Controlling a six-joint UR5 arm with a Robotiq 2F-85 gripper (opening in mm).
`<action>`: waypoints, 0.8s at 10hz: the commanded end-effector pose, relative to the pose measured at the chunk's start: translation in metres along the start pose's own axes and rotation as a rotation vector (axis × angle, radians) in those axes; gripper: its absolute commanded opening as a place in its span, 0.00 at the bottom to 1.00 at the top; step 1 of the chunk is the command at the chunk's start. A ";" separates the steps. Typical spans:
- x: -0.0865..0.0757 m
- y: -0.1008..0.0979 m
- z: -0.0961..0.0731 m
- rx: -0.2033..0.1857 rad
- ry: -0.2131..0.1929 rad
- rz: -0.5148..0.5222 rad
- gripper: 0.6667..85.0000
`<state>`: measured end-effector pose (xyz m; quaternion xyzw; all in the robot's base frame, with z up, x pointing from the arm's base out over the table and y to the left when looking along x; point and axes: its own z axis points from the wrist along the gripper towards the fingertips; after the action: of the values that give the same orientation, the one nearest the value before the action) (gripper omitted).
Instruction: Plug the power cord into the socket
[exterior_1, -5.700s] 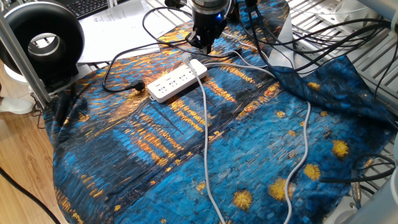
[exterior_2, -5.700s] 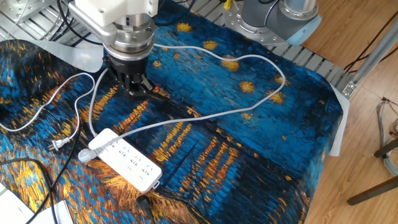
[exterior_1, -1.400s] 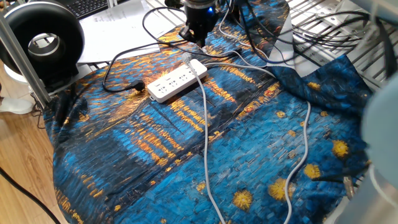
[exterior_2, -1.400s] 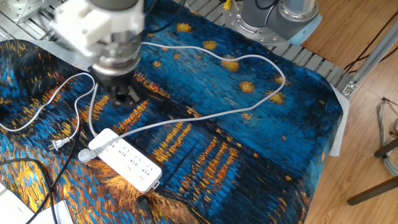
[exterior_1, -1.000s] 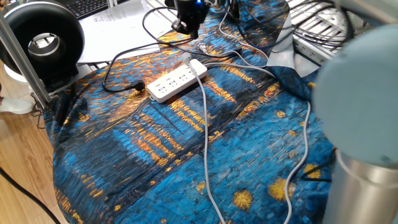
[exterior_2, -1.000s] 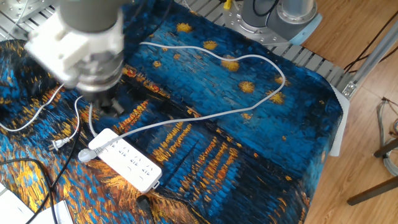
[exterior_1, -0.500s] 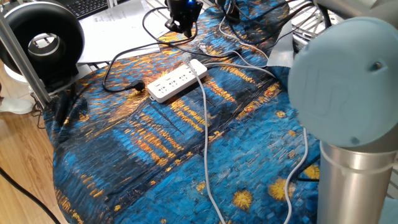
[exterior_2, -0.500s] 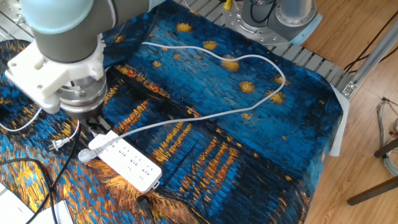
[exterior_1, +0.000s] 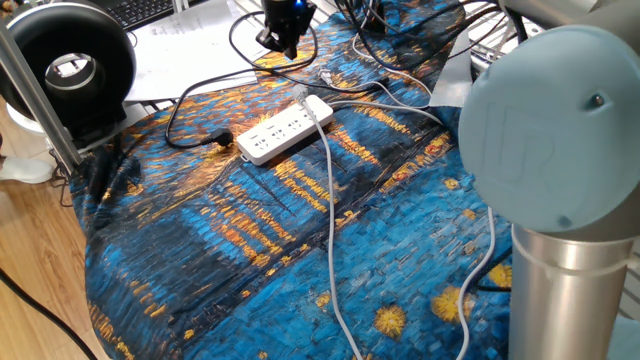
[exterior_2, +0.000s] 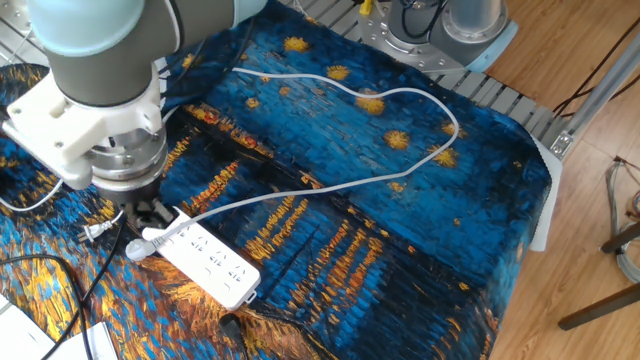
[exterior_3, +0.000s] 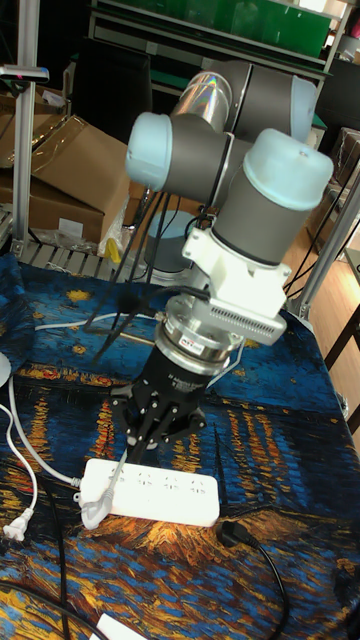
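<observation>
Swung over from further up the cloth, the gripper (exterior_3: 150, 432), fingers nearly closed and empty, hovers by the socket (exterior_3: 150, 493) where the power cord (exterior_2: 330, 190) plug rests, limp cable best seized at its rigid plug.

Blue-gold starry tablecloth (exterior_1: 250, 250) over table; wood floor (exterior_2: 590, 200) alongside; cardboard box (exterior_3: 60, 190) & green shelf (exterior_3: 230, 25) behind table.

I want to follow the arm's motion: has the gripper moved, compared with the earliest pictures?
Yes. In the other fixed view, the gripper has moved leftward and nearer the camera, to the end of the socket where the grey plug lies.
</observation>
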<state>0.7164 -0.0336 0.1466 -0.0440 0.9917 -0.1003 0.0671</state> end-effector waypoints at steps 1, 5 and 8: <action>-0.020 -0.004 0.017 0.054 0.004 -0.019 0.27; -0.049 -0.005 0.061 0.099 -0.024 -0.050 0.27; -0.052 -0.005 0.056 0.101 -0.017 -0.060 0.28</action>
<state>0.7696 -0.0444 0.1036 -0.0670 0.9835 -0.1503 0.0758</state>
